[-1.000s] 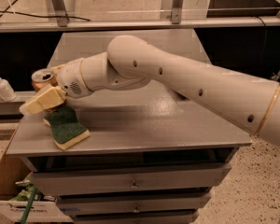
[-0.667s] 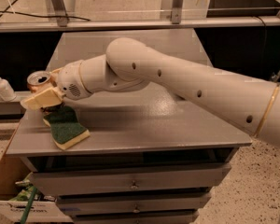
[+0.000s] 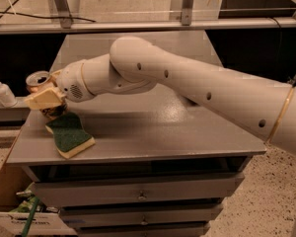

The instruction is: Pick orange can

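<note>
Grey cabinet top (image 3: 153,132) with drawers under it fills my view, and the arm (image 3: 187,83) reaches across from the right to its left edge, where the gripper (image 3: 41,94) is clamped around the orange can (image 3: 38,80), with the near finger lying across the can's body. Over the last second the can has slid further left together with the gripper and now sits tilted just above the far end of the green sponge (image 3: 69,135). From that I judge the grasp has taken and only the lift is left.
</note>
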{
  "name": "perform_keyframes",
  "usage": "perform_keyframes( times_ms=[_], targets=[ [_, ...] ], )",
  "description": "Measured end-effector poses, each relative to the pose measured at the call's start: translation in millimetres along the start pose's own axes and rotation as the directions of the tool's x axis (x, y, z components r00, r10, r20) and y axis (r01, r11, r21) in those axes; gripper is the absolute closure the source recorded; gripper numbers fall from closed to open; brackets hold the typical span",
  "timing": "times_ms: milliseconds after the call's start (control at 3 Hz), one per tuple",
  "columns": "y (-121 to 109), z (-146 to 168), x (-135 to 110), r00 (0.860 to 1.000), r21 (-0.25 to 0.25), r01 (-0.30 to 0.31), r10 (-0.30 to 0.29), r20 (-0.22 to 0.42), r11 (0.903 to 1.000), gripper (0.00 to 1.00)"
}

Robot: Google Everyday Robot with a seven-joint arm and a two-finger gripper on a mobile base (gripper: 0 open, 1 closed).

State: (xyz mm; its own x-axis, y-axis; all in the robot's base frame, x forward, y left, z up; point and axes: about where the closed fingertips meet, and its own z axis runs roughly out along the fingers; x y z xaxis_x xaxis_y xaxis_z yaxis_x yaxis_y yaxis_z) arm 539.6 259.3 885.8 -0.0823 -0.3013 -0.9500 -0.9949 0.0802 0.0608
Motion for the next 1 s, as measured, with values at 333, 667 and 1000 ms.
perform_keyframes(
  times_ms=[333, 667, 1000],
  targets=[
    [-19.1, -18.3, -21.7, 1.000, 0.036, 0.013, -0.013, 0.006, 0.9993, 1.00],
    [-44.9, -50.8, -43.3, 0.999, 0.089, 0.029, -0.030, 0.015, 0.9956, 1.00],
    [-47.3, -53.2, -46.7, 0.999, 0.094, 0.032, -0.034, 0.019, 0.9951, 1.00]
  ],
)
